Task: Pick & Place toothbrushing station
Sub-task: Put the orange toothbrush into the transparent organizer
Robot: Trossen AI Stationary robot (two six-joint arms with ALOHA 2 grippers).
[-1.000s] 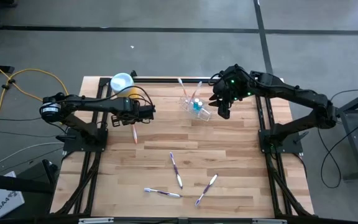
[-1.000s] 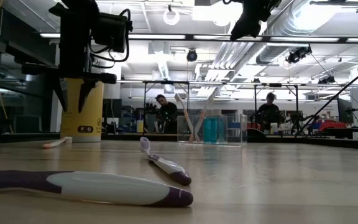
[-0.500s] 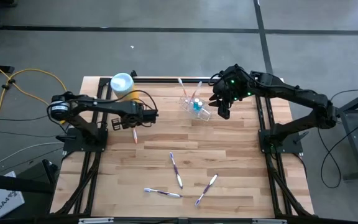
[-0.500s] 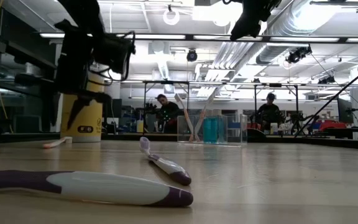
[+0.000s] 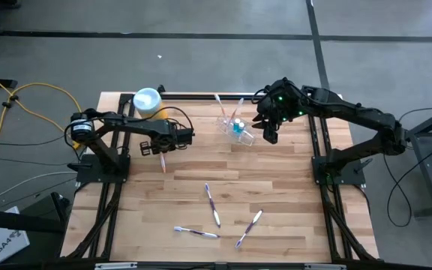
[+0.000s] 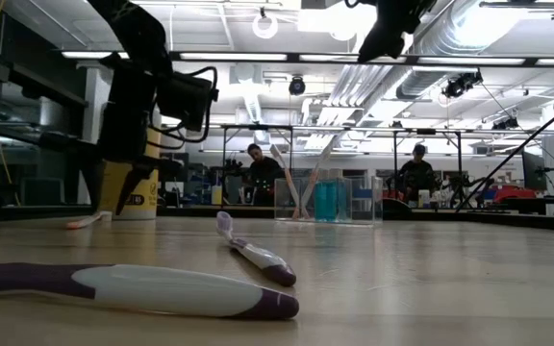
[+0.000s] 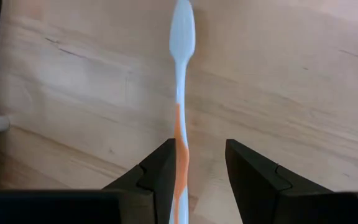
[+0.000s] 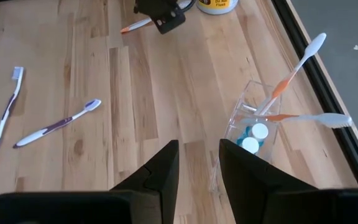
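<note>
Your left gripper is hanging open just above the bench, its 2 fingers straddling the handle of an orange-and-white toothbrush that is lying flat near the yellow canister. Nothing is being held. Your right gripper is waiting in the air just beside the toothbrushing station, the clear holder cup sitting at the far side of the bench; its fingers are standing a little apart with nothing between them.

The holder is already carrying 2 brushes leaning out over its rim, plus a pair of small blue items inside. 3 purple-and-white brushes are lying well apart on the near half of the bench.

You are risking a weak pinch here: the handle is sitting closer to 1 finger than the other, so closing could roll or skid the thin brush along the wood. Later, dropping it in could knock the leaning brushes or tip the light holder, and your right arm is crowding that approach.
</note>
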